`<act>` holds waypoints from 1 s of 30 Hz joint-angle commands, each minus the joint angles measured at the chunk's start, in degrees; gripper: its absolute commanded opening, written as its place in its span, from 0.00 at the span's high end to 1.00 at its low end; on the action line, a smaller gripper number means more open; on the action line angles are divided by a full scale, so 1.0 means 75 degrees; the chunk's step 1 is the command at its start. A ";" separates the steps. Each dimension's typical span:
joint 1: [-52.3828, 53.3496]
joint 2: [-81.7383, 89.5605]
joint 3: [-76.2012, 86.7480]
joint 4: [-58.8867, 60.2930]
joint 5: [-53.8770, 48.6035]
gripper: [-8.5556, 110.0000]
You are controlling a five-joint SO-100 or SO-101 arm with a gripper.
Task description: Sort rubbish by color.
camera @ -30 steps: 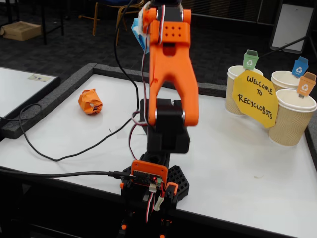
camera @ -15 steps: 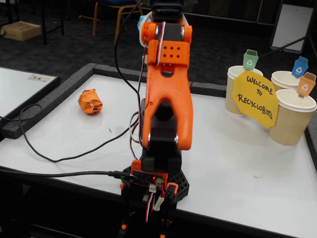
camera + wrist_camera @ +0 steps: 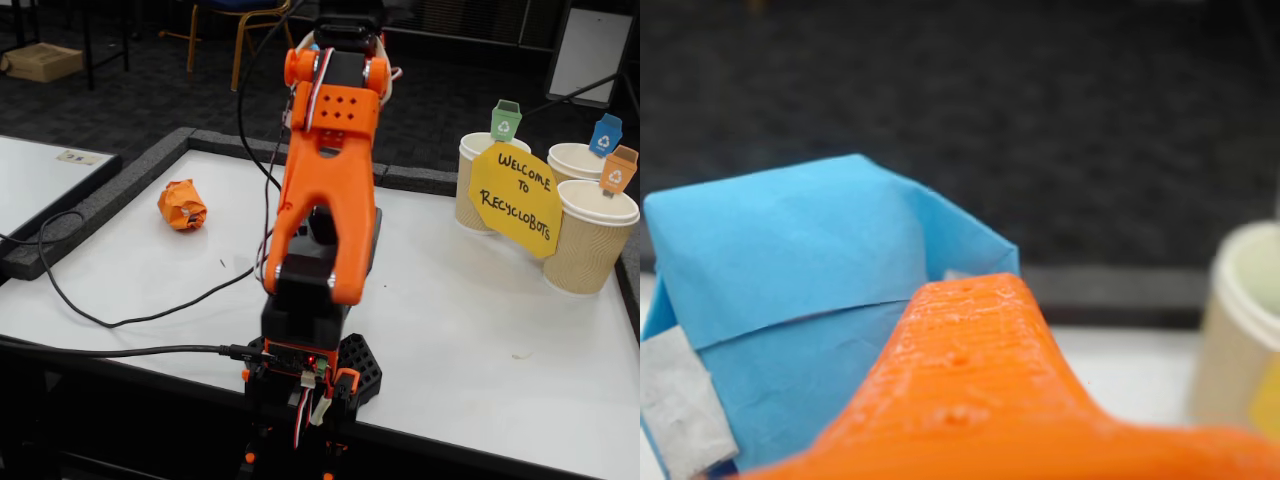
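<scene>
I am holding the light blue wad [image 3: 790, 290] up off the table; in the wrist view it is pressing against the orange finger [image 3: 970, 390] of my gripper [image 3: 855, 400], filling the left half of the frame just beside and behind that finger. The jaws are clamping on the wad, with a grey pad at its lower left edge. In the fixed view the raised orange arm [image 3: 325, 200] is hiding the gripper and the blue wad from me. The orange wad [image 3: 182, 205] is lying on the white table [image 3: 480, 340], well to the left of the arm. To the right of the arm, three beige paper cups [image 3: 590, 245] with coloured tags are standing behind a yellow sign [image 3: 517, 198] reading "Welcome to Recyclobots". Black cables [image 3: 120, 320] are trailing across the table toward the arm's base. Dark carpet and chair legs are showing beyond the arm.
</scene>
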 commanded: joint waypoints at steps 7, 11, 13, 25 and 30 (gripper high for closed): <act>0.1980 -0.0117 -0.0047 -0.0316 -0.0117 0.93; 0.2801 -0.0117 0.0035 -0.0316 -0.0117 0.93; 0.3152 -0.0117 0.0035 -0.0328 -0.0117 0.93; 0.4723 -0.0117 0.0070 -0.0340 -0.0117 0.93; 0.4980 -0.0117 0.0012 -0.0246 -0.0117 0.93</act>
